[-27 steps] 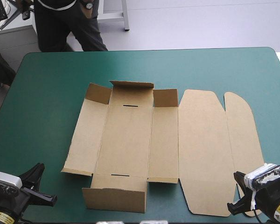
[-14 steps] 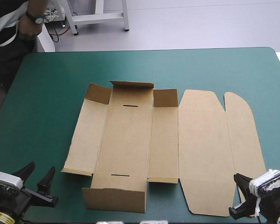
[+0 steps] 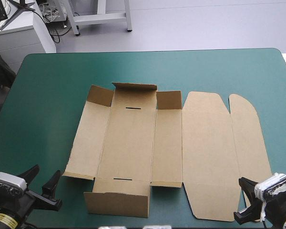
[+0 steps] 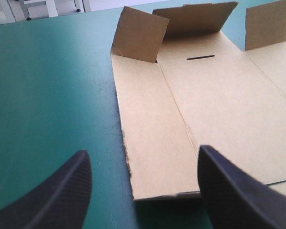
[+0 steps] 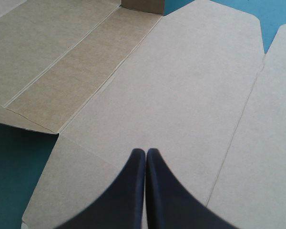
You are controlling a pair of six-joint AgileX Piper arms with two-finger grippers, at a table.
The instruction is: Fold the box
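box [image 3: 133, 143] ahead of left gripper [image 4: 143, 151] | under right gripper [image 5: 146, 151]

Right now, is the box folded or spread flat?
Mostly spread flat: the box has only its end flaps raised; the lid lies flat.

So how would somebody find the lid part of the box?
Look at the teal-green table; the brown box lies opened out mid-table. Its lid is the wide flat panel right of the slotted part, with clipped corners and no raised flaps.
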